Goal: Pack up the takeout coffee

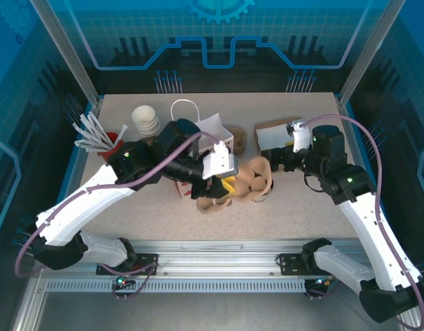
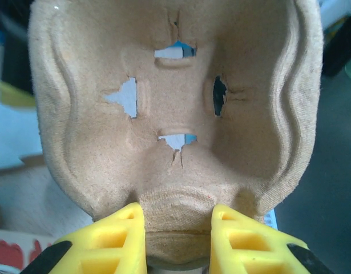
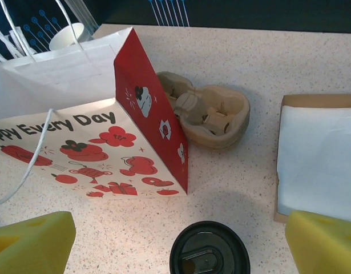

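- Up in the top view, the worktop (image 1: 294, 214) has one red-and-white paper bag (image 1: 210, 129), one stack of white cups (image 1: 147, 121) and one flat box (image 1: 275, 136).
- Two brown cup carriers are there. The lifted carrier (image 1: 251, 181) is in the left hand (image 1: 225, 185). The resting carrier (image 1: 239, 143) lies just beside the bag.
- The right hand (image 1: 279, 164) hangs near the box.
- On the left wrist view, the left hand (image 2: 178, 216) is clenched on the middle bridge of the lifted carrier (image 2: 175, 103). Its two yellow fingers (image 2: 115, 242) squeeze the narrow part between the cup wells.
- On the right wrist view, the right hand (image 3: 178, 220) is spread wide and holds nothing.
- One takeout coffee (image 3: 209, 251) stands on the worktop between those two fingers. It touches neither. Its black lid faces up, and it is near the bag (image 3: 107, 131).
- The resting carrier (image 3: 212, 111) lies beside the bag, and the box (image 3: 318, 154) is at the right.
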